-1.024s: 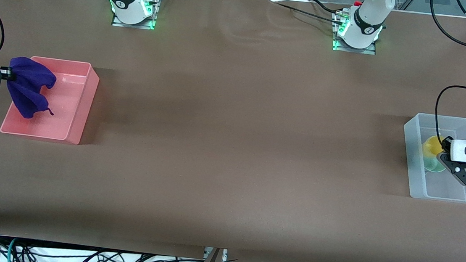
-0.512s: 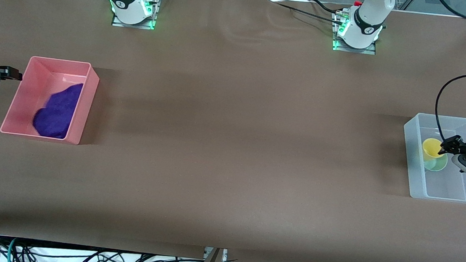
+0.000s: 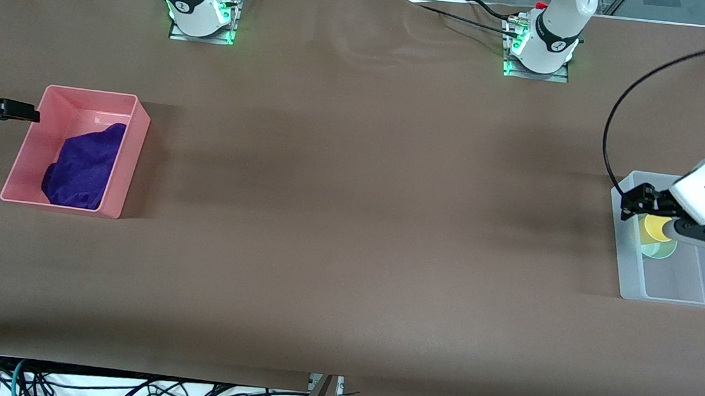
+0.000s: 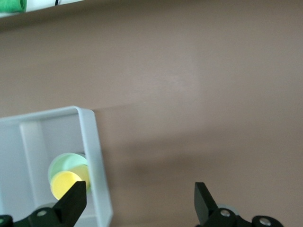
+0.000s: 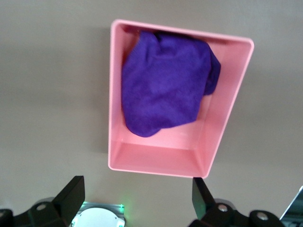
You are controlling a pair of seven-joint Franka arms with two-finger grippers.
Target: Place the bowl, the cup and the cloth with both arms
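The purple cloth (image 3: 84, 165) lies crumpled in the pink bin (image 3: 115, 209), and it also shows in the right wrist view (image 5: 163, 90). My right gripper (image 3: 33, 114) is open and empty, up over the bin's rim (image 5: 156, 165). The yellow cup (image 3: 651, 228) sits in the pale green bowl (image 3: 660, 250) inside the clear bin (image 3: 682, 297). The left wrist view shows the cup (image 4: 66, 183) and bowl (image 4: 68, 163) too. My left gripper (image 3: 631, 202) is open and empty, raised over the clear bin's edge (image 4: 97, 156) on the side toward the table's middle.
The brown table (image 3: 350, 223) stretches between the two bins. The arm bases (image 3: 199, 15) (image 3: 541, 52) stand at the table's edge farthest from the front camera. Cables hang off the edge nearest the front camera.
The right gripper let go of the cloth, which dropped into the pink bin. The left gripper opened away from the cup, rose out of the clear bin and moved toward the table's middle.
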